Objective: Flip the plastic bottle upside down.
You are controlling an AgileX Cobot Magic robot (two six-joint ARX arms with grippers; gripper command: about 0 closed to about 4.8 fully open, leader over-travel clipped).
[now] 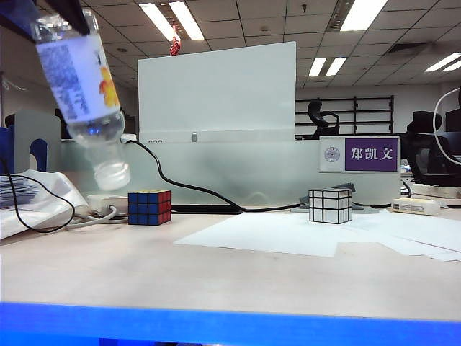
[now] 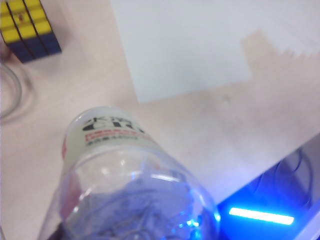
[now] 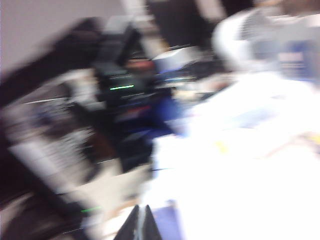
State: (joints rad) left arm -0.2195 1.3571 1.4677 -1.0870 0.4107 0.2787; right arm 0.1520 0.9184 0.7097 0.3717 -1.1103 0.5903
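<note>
Now the plastic bottle [image 1: 85, 86] is hanging in the air on the left side of the table [image 1: 238, 277], high above the colored cube [image 1: 150, 207]. Its white cap [image 1: 113, 175] is pointing down and a bit sideways, so it is almost upside down already. The left gripper [image 1: 72, 14] is grasping it by the bottom end. The right gripper [image 3: 140, 222] is clenched with nothing in it, and its view is too blurry to tell where it is. I think the bottle needs to be straightened, then lowered slowly until the cap is sitting flat on bare table, away from the cube and the black cable [image 1: 189, 189].
</note>
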